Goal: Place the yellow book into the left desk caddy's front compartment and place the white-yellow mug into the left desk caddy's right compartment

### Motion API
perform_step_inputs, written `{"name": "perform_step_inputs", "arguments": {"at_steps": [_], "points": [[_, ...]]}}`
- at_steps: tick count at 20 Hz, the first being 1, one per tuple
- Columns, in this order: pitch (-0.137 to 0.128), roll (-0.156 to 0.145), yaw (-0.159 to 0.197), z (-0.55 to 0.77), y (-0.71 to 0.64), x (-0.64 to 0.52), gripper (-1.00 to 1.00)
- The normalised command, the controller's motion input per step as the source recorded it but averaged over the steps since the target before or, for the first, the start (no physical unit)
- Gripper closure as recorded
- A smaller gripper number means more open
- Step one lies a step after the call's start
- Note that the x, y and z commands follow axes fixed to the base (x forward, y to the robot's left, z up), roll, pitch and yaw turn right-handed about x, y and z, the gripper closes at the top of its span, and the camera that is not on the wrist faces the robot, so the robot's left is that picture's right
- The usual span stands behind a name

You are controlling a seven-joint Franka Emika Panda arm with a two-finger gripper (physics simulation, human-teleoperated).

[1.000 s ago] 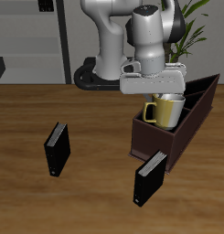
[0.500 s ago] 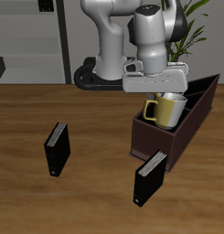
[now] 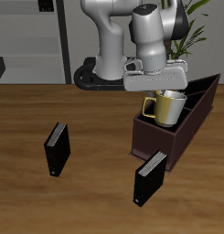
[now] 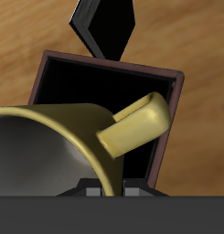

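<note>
My gripper point(image 3: 167, 90) is shut on the rim of the white-yellow mug point(image 3: 170, 110), which stays upright with its yellow handle point(image 3: 150, 110) toward the table's middle. The mug hangs in or just above the right compartment of the left desk caddy point(image 3: 155, 143), the large square bin. I cannot tell whether it touches the floor of the bin. In the wrist view the mug's rim point(image 4: 49, 123) and handle point(image 4: 136, 123) fill the frame over the dark bin point(image 4: 95, 87), with my gripper point(image 4: 109, 192) close behind them. The yellow book is out of view.
A black book point(image 3: 57, 149) stands toward the table's middle. Another black book point(image 3: 149, 177) stands just in front of the caddy, near the front edge; it also shows in the wrist view point(image 4: 106, 23). A plant point(image 3: 188, 37) stands behind the caddy.
My gripper has risen slightly and shifted a little along the caddy, and the mug has moved with it. The books have not moved.
</note>
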Motion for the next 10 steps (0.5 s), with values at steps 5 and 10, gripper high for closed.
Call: {"name": "perform_step_inputs", "arguments": {"at_steps": [5,10], "points": [[0.036,-0.018,0.017,-0.12,-0.04,0.12,1.00],[0.030,-0.006,-0.008,-0.11,-0.02,0.06,1.00]]}}
